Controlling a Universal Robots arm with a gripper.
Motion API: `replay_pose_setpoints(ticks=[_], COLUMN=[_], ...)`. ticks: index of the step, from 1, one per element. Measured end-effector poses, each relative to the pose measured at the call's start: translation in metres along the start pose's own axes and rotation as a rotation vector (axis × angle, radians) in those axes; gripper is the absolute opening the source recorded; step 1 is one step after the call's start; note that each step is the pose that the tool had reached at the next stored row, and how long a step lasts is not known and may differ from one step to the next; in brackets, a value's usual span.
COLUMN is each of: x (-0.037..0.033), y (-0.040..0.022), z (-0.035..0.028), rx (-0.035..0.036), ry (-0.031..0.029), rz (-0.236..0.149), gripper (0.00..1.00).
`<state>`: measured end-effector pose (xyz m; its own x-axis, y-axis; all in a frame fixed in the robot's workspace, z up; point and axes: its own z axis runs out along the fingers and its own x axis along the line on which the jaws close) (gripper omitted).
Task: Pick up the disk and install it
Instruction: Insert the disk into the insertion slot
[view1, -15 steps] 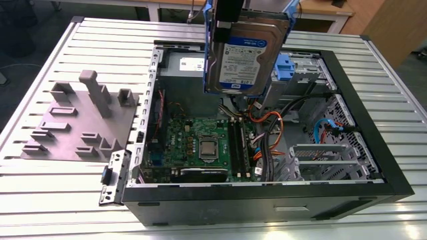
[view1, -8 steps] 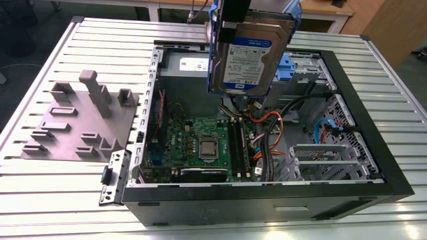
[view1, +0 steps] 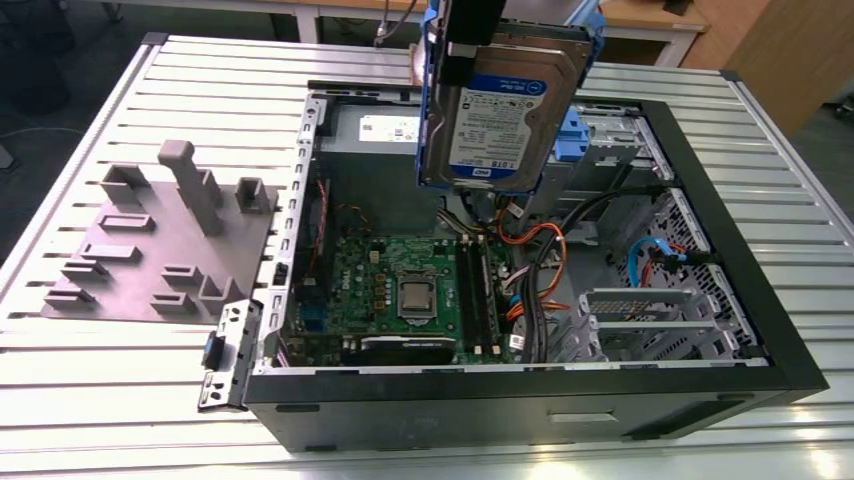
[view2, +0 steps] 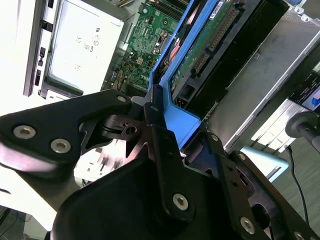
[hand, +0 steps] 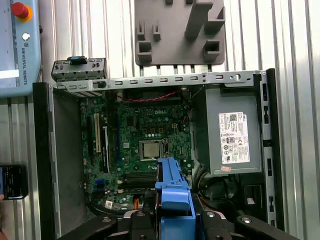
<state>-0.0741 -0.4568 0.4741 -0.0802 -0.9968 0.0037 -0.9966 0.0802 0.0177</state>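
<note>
My gripper (view1: 473, 45) is shut on the disk (view1: 501, 105), a silver-grey hard drive with a white-and-blue label and blue rails. It hangs upright above the back of the open computer case (view1: 747, 250), clear of the parts inside. In the second wrist view the black fingers (view2: 159, 131) clamp the blue rail (view2: 182, 122), and the disk's green circuit board (view2: 207, 47) runs away from the gripper (view2: 182, 131). In the first wrist view the blue rail (hand: 172, 186) sticks out from the gripper (hand: 174, 216) over the motherboard (hand: 145, 140).
Inside the case lie a grey power-supply box (hand: 232, 135), orange and blue cables (view1: 534, 260) and a metal bay (view1: 641, 320). A silver expansion-slot bracket with a blue latch (view1: 227, 350) sticks out at the case's corner. A grey fixture block (view1: 160, 240) and a teach pendant (hand: 17, 45) rest on the slatted table (view1: 80, 400).
</note>
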Motion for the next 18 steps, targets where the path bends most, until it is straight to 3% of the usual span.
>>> replay_pose_setpoints(ticks=[18], x=[0.0077], y=[-0.0006], z=[0.0000], rx=[0.0000], ry=[0.0001], rz=[0.000], gripper=[0.36])
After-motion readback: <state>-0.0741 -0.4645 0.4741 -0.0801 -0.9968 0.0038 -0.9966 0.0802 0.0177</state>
